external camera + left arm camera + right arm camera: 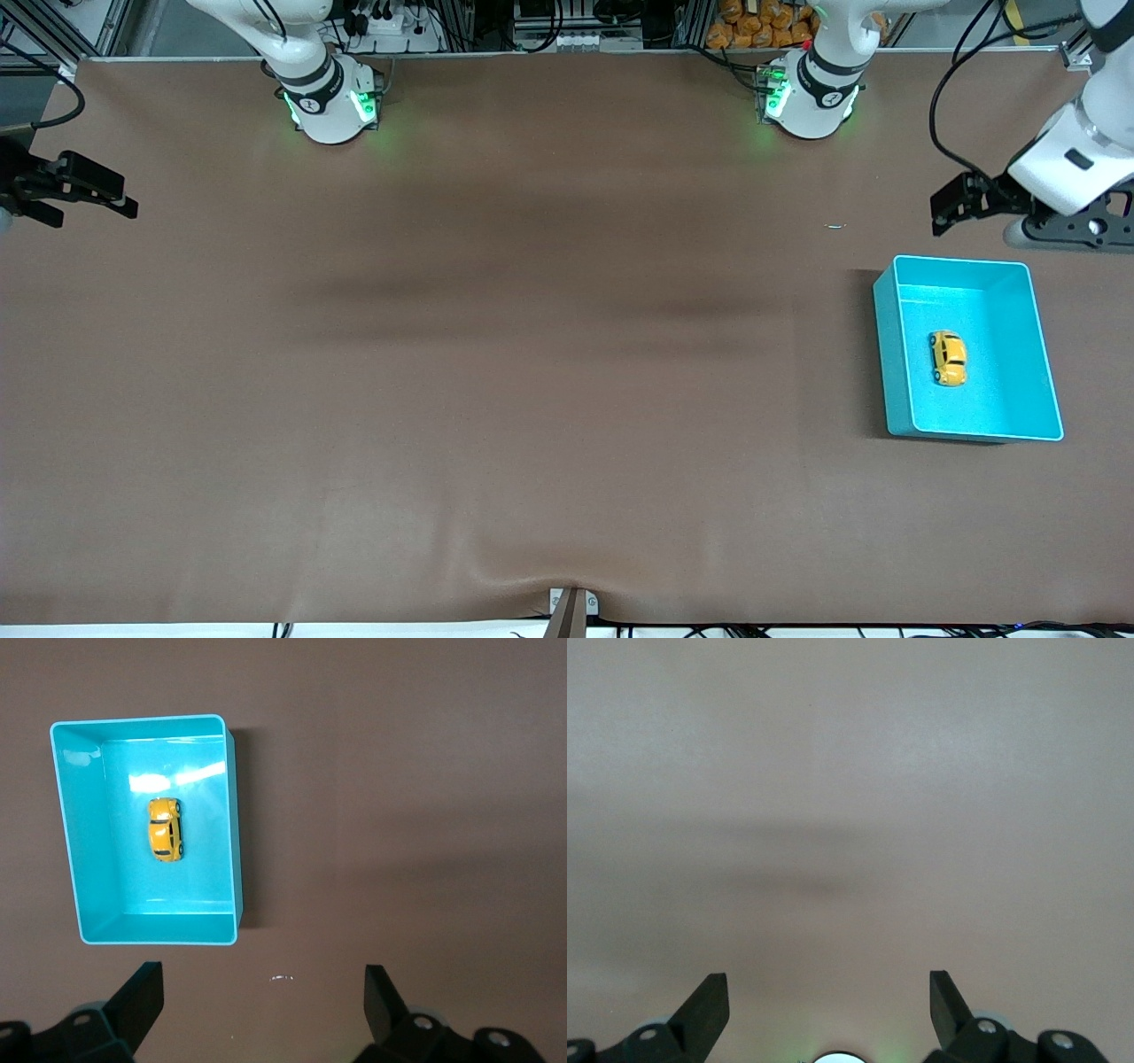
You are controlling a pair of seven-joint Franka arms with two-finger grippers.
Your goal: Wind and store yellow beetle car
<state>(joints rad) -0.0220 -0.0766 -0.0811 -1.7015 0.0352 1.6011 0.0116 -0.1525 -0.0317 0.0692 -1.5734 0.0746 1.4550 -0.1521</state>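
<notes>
The yellow beetle car [948, 358] lies inside the turquoise bin [895, 354] at the left arm's end of the table. It also shows in the left wrist view [165, 829], resting on the floor of the bin [235, 833]. My left gripper [948, 206] is open and empty, up in the air over bare table just past the bin's edge that lies farther from the front camera; its fingers [142, 997] frame bare table. My right gripper [93, 190] is open and empty over the right arm's end of the table, waiting.
A small pale speck [835, 226] lies on the brown table near the bin, also in the left wrist view [282, 977]. The two arm bases [332, 97] stand along the table's edge farthest from the front camera.
</notes>
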